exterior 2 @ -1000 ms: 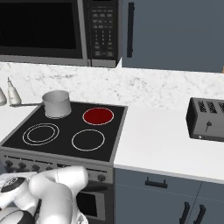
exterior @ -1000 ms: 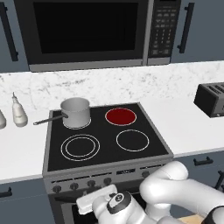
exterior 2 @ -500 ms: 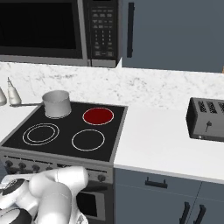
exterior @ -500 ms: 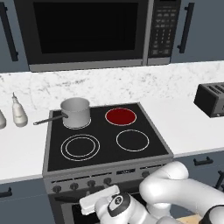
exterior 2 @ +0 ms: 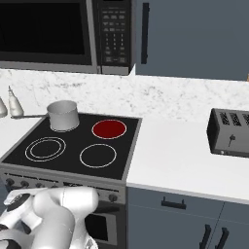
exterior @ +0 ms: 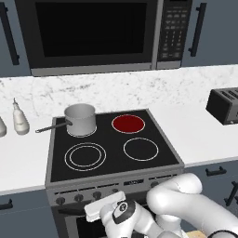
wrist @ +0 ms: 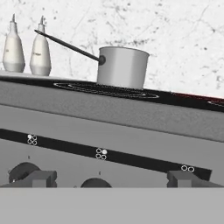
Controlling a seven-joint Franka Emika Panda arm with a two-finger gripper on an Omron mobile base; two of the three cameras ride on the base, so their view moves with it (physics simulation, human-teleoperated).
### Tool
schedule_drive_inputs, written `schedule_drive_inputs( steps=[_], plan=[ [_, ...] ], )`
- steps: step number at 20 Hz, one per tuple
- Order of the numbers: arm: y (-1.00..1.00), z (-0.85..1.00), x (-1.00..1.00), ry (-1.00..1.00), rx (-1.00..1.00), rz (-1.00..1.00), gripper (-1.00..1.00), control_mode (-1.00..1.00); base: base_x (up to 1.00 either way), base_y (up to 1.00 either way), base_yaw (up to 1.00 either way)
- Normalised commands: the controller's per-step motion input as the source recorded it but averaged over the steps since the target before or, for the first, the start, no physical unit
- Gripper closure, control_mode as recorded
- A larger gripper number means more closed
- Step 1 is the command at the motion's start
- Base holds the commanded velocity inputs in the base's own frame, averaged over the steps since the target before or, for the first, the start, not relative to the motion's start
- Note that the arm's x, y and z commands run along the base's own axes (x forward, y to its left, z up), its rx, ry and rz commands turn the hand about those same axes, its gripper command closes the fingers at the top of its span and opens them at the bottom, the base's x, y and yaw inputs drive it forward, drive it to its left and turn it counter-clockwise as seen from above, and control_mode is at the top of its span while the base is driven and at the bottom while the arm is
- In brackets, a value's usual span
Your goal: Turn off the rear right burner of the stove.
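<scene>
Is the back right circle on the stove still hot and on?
On. The rear right burner glows red inside its white ring on the stove, while the front right circle stays black.

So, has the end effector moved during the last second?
Yes. In the left base view the end effector has risen slightly toward the knobs on the stove front panel.
</scene>
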Motion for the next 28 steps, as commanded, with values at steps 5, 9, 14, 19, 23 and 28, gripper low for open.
schedule_drive_inputs(
  steps=[5,9,14,19,23,28],
  plan=[
    [0.0,-0.24,0.03,0.0,0.0,0.0,-1.0,-1.0,0.0,0.0,0.0],
    [0.0,-0.42,0.0,0.0,0.0,0.0,-1.0,-1.0,0.0,0.0,0.0],
    [0.0,-0.06,0.17,-0.03,0.0,0.0,-1.0,-1.0,0.0,0.0,0.0],
    [0.0,-0.08,0.13,-0.02,0.0,0.0,-1.0,-1.0,0.0,0.0,0.0],
    [0.03,-0.1,0.12,-0.01,0.0,0.0,-1.0,-1.0,0.0,0.0,0.0],
    [0.21,-0.1,0.09,0.0,0.0,0.0,-1.0,-1.0,0.0,0.0,0.0]
  ],
)
